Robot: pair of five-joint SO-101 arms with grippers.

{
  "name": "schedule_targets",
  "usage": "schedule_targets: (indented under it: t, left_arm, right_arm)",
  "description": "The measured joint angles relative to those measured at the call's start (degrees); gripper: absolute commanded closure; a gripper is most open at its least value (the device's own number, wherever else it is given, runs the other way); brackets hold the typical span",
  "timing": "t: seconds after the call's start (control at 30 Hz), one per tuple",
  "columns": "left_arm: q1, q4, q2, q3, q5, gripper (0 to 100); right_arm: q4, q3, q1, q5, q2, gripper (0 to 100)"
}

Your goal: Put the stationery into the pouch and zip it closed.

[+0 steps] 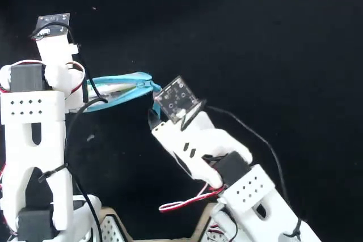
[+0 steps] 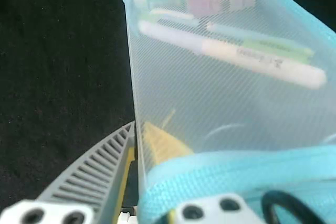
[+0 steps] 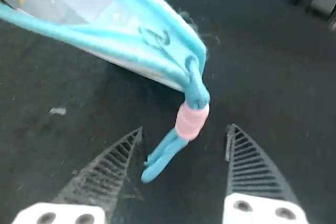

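your left hand [image 2: 134, 161] is clamped on one end of the turquoise mesh pouch [image 1: 116, 90], holding it on edge over the black bench [image 1: 255, 38]. through the mesh you can see a white marker [image 2: 247, 59] and other pens lying inside. at the far end, the pouch's two zip edges run together at the zipper pull [image 3: 191, 119], a blue cord with a pink bead. your right hand [image 3: 185, 135] is open, one finger on either side of that cord, touching neither.
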Motion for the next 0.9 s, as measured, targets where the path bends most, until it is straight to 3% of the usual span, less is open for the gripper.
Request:
schedule_targets:
  t: [0.23,0.43,0.57,0.63,0.9]
  left_arm:
    - [0.00,0.00,0.00,0.00,0.00,97]
    - [0.00,0.00,0.00,0.00,0.00,97]
    - [0.00,0.00,0.00,0.00,0.00,97]
    - [0.00,0.00,0.00,0.00,0.00,97]
    - [-0.09,0.00,0.00,0.00,0.00,97]
  right_arm:
    - [-14.07,6.33,0.00,1.93,0.00,81.9]
    - [-18.37,7.21,0.00,1.93,0.00,82.3]
    - [-19.08,7.21,0.00,2.11,0.00,93.0]
    - [-19.08,7.21,0.09,4.13,0.00,99.2]
    - [-19.34,7.21,3.43,15.03,0.00,98.4]
